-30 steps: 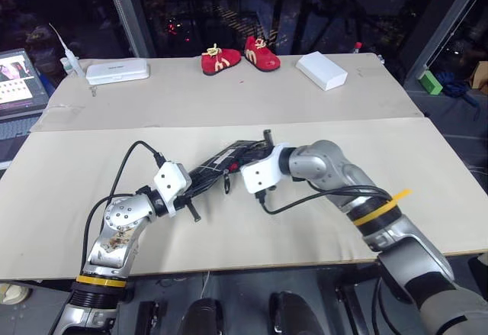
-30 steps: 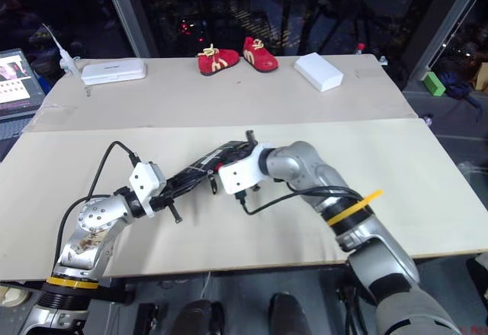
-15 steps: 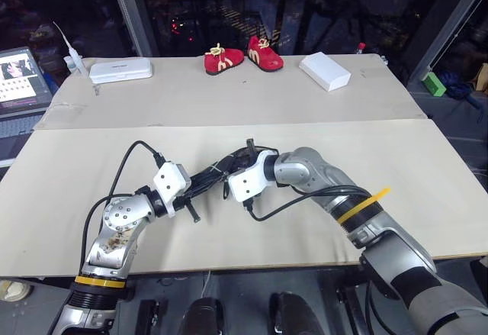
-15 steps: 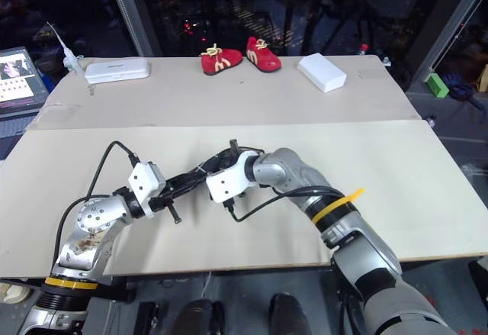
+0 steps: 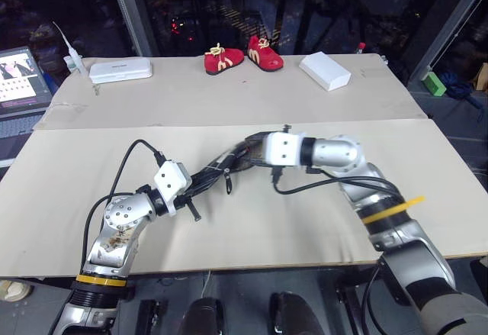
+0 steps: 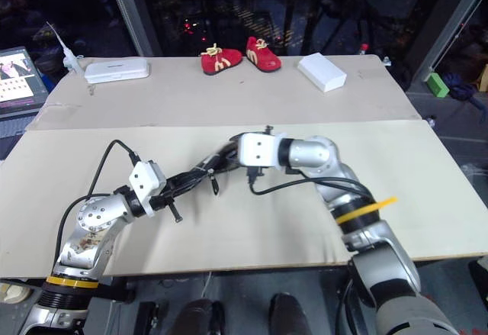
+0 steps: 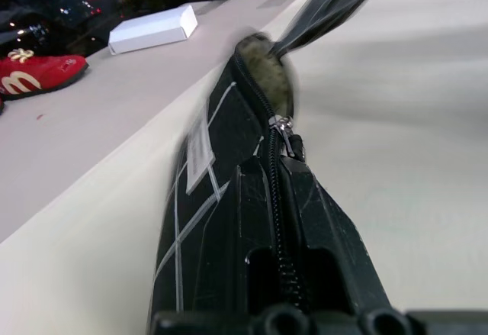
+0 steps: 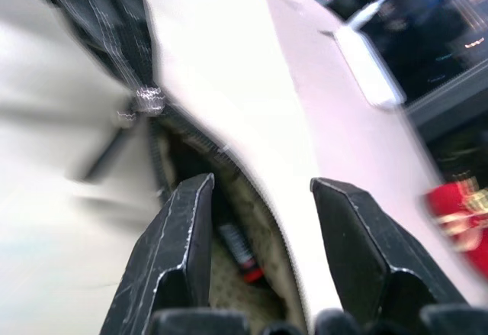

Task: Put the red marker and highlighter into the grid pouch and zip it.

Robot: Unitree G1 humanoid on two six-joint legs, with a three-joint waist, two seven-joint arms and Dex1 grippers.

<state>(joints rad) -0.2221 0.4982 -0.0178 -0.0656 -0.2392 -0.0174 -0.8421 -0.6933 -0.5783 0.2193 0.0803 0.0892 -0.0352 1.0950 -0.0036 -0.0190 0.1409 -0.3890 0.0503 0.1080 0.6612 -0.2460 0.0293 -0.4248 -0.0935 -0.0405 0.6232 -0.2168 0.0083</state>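
A pale worktop (image 5: 320, 220) runs in front of dark glass, with a second pale board butted behind it. On the far board, from left to right, lie a laptop (image 5: 19, 75) at the edge, a flat white case (image 5: 120, 70), a pair of red shoes (image 5: 242, 55) and a white box (image 5: 325, 71); a green block (image 5: 432, 83) sits off past the right corner.

The left pincer (image 5: 192, 188) is clamped tight on the near end of the grid pouch (image 5: 221, 169), which stretches away from it, lifted off the worktop, toward the right pincer (image 5: 248, 154). In the left wrist view the pouch's zipper track runs straight out between the black fingers (image 7: 335, 236), the metal slider (image 7: 287, 133) partway along, the white label (image 7: 200, 144) on the side panel, and beyond the slider the mouth gapes, showing a pale lining. A black pull cord (image 5: 229, 183) dangles beneath the pouch, between the two pincers.

The right pincer stands at the pouch's far end with its fingers (image 8: 179, 236) parted and nothing between them. Just ahead of those fingers, in the right wrist view, the open mouth shows the red marker (image 8: 239, 249) lying inside against the lining. I cannot make out the highlighter.
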